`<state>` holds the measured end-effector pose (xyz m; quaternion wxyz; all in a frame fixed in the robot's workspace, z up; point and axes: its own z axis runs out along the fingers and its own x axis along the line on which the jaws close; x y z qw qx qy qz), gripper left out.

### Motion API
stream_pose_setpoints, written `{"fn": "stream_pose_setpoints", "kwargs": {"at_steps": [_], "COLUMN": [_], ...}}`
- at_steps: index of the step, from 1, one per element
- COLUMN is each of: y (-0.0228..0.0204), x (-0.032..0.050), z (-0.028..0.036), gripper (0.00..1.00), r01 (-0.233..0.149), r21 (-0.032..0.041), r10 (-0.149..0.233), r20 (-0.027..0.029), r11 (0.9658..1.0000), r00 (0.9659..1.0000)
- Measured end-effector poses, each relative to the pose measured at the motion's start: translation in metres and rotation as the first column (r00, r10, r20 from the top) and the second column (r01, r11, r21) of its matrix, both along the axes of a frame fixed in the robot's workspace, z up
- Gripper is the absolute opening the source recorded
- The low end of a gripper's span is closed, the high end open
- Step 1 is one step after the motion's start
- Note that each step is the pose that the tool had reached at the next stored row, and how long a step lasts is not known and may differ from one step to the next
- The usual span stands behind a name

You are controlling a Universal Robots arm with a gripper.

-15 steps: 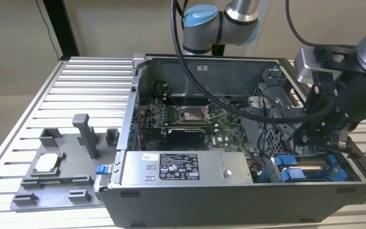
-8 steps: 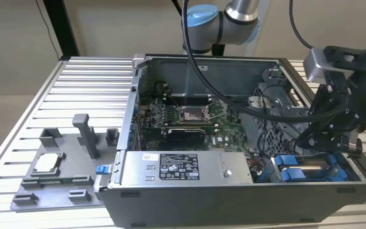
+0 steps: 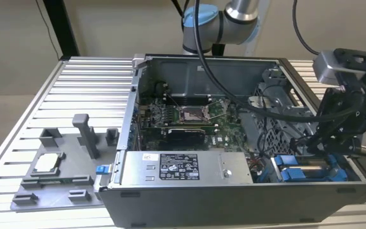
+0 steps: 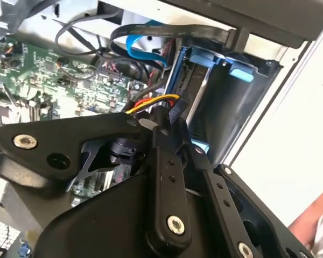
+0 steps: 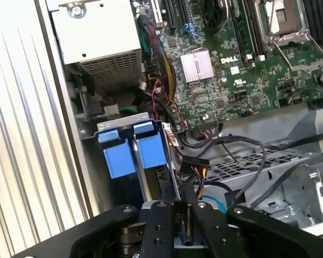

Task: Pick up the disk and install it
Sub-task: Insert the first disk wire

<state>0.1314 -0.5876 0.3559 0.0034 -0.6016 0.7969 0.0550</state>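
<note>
One risk at the exterior view's four o'clock: the gripper (image 5: 180, 207), grasp impossible to tell, crowds cables (image 5: 196, 172) beside the disk (image 3: 314, 170) and could snag them.

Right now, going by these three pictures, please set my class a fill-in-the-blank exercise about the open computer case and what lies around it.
1. The disk sits in a corner bay of the computer case, framed by a ____ bracket.
2. In the exterior view, the gripper hangs over the case's ____ end.
3. The grey tray bearing the small square chip stands to the exterior view's ____ of the case.

Missing words: blue; right; left.
</note>
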Motion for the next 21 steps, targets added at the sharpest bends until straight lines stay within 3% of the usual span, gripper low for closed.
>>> {"fn": "stream_pose_setpoints", "kwargs": {"at_steps": [3, 4, 8, 14, 21], "y": [0.0025, 0.0041, 0.0109, 0.0146, 0.0169], "x": [0.0012, 0.0015, 0.0028, 0.0057, 0.0084], "z": [-0.0004, -0.0009, -0.0041, -0.0109, -0.0122], "gripper": [0.0, 0.0, 0.0, 0.0, 0.0], "r01": [0.0, 0.0, -0.001, -0.008, -0.023], "r21": [-0.0298, -0.037, -0.056, -0.072, -0.0726], "r10": [0.0, 0.0, 0.0, 0.006, 0.022], "r20": [-0.0132, -0.0151, -0.0167, -0.0174, -0.0223], "r11": [0.9996, 0.9993, 0.9984, 0.9974, 0.9971], "r00": [0.9999, 0.9999, 0.9999, 0.9998, 0.9995]}}
